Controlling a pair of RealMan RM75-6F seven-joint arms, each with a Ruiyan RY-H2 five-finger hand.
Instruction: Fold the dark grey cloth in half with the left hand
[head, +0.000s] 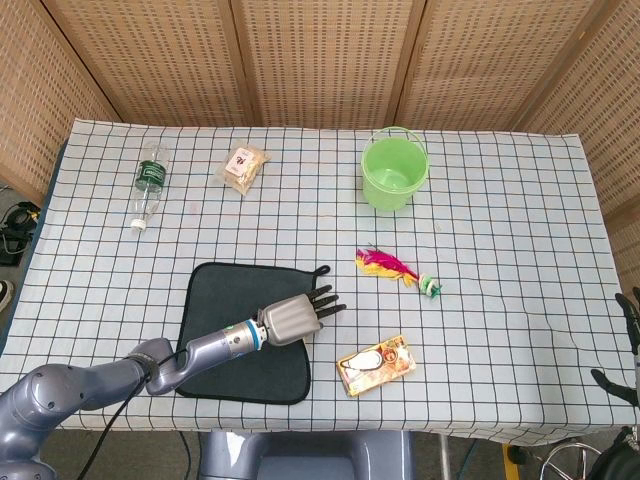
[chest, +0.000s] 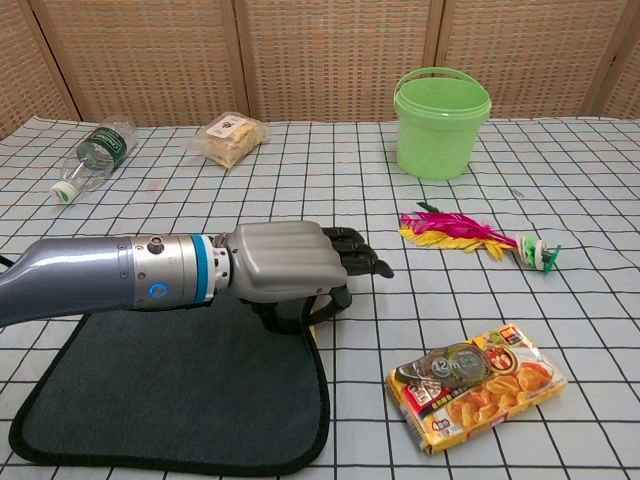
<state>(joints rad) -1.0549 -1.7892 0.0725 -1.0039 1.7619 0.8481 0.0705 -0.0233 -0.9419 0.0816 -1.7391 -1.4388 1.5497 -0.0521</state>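
One dark grey cloth (head: 240, 325) lies flat at the near left of the checked tablecloth (head: 500, 200), with its right edge starting to lift and curl in the chest view. The left hand (chest: 290, 268) sits over that right edge, palm down, index finger tucked under the hem and the upper fingers (chest: 355, 255) stretched forward above it, so it seems to pinch the cloth's border; how firm that hold is cannot be told, since the hand hides the contact.

The main risk is a thin pinch slipping as the edge is carried leftward, which would drop the cloth in a crooked half-fold. A second risk is dragging: if the hand stays low, the whole cloth may slide toward the table's near edge instead of folding.

A snack packet (chest: 478, 382) lies near the hand's right side, and a sweep in that direction could knock it. The feather toy (chest: 470, 236) lies a little further back. The green bucket (head: 394, 171), water bottle (head: 148, 183) and wrapped bun (head: 243, 165) are well apart. The right hand (head: 628, 350) shows only at the far right edge, fingers apart and holding nothing.
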